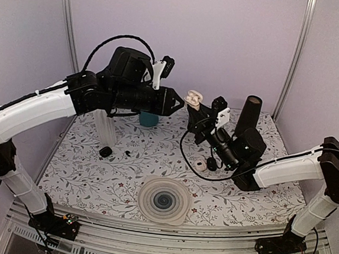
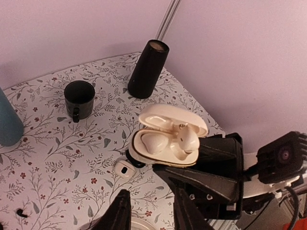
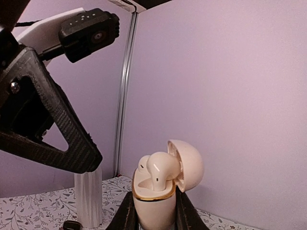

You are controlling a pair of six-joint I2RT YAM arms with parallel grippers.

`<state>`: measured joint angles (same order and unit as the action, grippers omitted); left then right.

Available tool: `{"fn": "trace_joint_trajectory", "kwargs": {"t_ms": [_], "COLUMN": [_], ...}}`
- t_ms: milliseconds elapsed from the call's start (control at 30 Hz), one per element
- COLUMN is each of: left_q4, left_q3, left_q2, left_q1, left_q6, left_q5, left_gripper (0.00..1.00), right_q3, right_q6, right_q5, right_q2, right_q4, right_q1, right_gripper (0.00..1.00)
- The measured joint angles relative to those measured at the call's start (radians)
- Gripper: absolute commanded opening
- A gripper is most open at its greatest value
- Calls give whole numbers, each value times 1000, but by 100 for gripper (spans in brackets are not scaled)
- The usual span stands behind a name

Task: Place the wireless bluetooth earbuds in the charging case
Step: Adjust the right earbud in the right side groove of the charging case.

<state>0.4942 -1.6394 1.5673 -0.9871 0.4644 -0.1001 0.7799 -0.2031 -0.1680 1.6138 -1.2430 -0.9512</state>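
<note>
The white charging case [image 1: 193, 97] is held up in the air, lid open, with my right gripper [image 3: 153, 216] shut on its lower body. One white earbud [image 3: 161, 168] stands tilted in the near socket, its head above the gold rim. A second rounded white shape [image 2: 153, 143] lies in the other socket. My left gripper [image 2: 151, 213] hovers just left of the case, and its jaws stand apart with nothing between them. In the top view the left gripper [image 1: 180, 102] tip is close to the case but apart from it.
On the floral table below lie a small white piece with a dark spot [image 2: 123, 168], a black mug [image 2: 79, 98], a tall black cylinder [image 1: 249, 113], a teal bottle [image 1: 149, 119], a white ribbed vase [image 1: 105, 127] and a round swirled disc [image 1: 163, 200].
</note>
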Motion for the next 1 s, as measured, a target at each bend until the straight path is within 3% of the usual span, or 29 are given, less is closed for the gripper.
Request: {"fn": "trace_joint_trajectory", "kwargs": {"t_ms": [367, 1000], "left_q4": [-23, -64], "left_q3": [0, 0], "left_q2": [4, 55], "left_q1": [-7, -21], "left_q6": [191, 278], "left_q5": [-13, -64], "left_gripper": [33, 38], "right_q3": [18, 65], "right_q6": [-171, -303], "right_q5": [-167, -231], "right_q2": [133, 192], "right_q4": [-175, -272], "right_q1": [-31, -72], "right_gripper": [3, 3]}}
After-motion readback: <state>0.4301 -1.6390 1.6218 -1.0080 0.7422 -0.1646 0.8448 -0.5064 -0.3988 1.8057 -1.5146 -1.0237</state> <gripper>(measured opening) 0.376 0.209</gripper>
